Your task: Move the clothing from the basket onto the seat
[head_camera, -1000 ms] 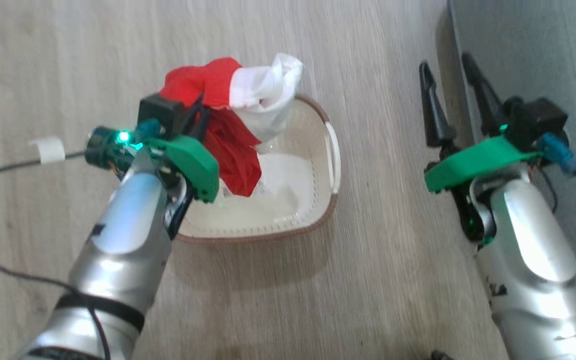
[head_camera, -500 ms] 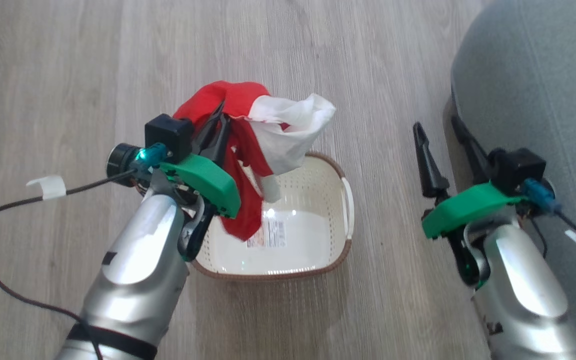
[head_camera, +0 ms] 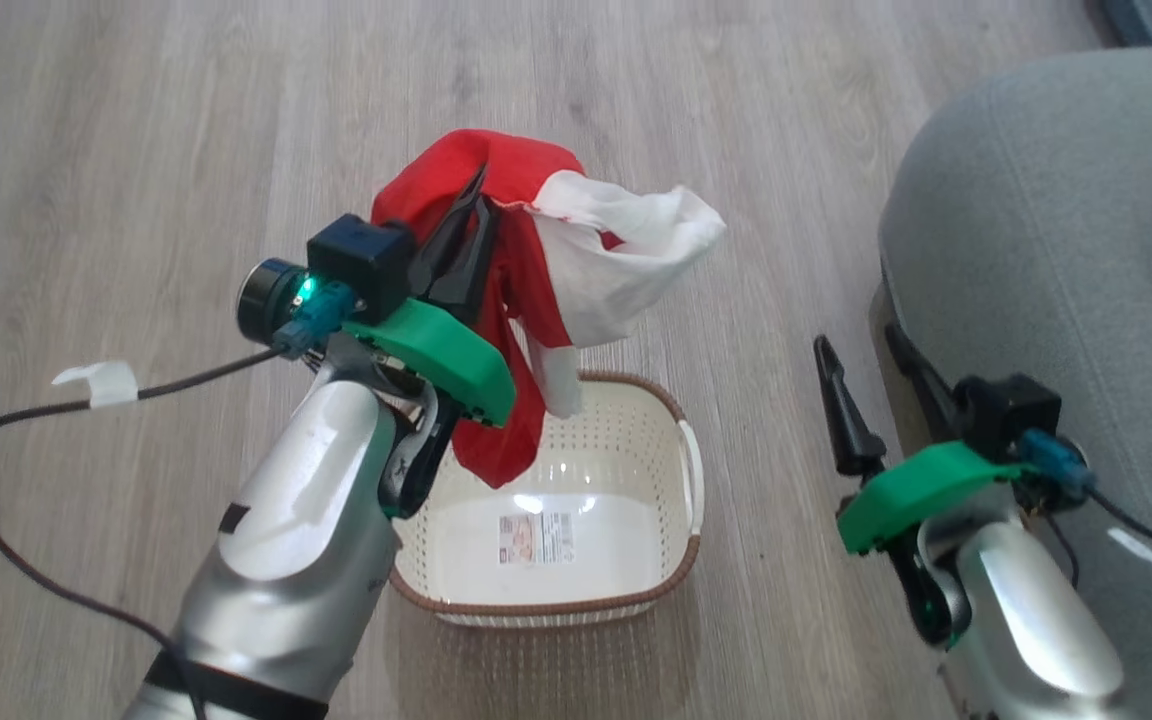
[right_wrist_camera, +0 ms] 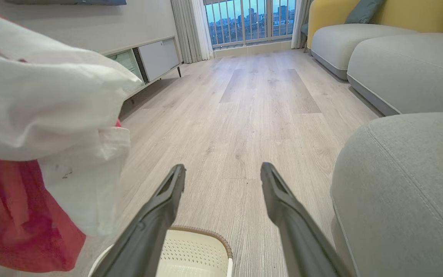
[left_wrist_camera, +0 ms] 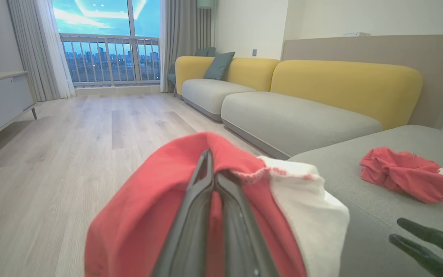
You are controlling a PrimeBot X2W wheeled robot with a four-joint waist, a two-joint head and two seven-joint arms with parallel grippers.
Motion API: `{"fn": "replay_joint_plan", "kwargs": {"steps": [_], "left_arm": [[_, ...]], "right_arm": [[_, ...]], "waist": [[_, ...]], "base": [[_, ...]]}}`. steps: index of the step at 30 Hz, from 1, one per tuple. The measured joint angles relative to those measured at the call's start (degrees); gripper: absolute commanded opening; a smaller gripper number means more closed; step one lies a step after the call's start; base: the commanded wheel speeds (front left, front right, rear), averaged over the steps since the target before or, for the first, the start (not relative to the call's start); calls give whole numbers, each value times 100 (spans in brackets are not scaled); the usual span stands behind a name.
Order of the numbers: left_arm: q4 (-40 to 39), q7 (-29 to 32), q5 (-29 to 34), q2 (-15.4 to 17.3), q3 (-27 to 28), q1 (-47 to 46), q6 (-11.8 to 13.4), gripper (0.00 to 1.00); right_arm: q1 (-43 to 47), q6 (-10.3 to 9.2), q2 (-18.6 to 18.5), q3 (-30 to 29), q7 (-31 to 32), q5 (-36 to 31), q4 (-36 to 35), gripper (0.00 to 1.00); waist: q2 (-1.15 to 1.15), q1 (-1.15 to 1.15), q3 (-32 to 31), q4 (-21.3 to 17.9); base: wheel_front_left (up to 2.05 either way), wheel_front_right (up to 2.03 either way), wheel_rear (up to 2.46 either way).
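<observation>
- A pale wood floor (head_camera: 136, 150), with a grey-green seat (head_camera: 1036, 250) at the right.
- The left gripper (head_camera: 479, 195), jaws pinched on the red-and-white clothing (head_camera: 536, 165), holds it above the basket (head_camera: 536, 607).
- The right gripper (head_camera: 856, 340) hangs spread, holding nothing.
- Left to do, it seems: carry the clothing onto the seat.

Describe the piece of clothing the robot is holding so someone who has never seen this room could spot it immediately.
Find the big grey-green seat on the right; beside it on the wooden floor stands a cream basket. Hanging above that basket, pinched in the left gripper, is the clothing: red with a large white section, unlike the crumpled red bundle lying on the seat.
</observation>
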Motion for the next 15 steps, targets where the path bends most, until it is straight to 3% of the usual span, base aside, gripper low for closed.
{"fn": "replay_joint_plan", "kwargs": {"steps": [15], "left_arm": [[-564, 68, -49, 21, -68, 73, 100, 0]], "right_arm": [[347, 0, 0, -20, 0, 80, 88, 100]], "waist": [[0, 0, -367, 10]], "base": [[0, 0, 0]]}}
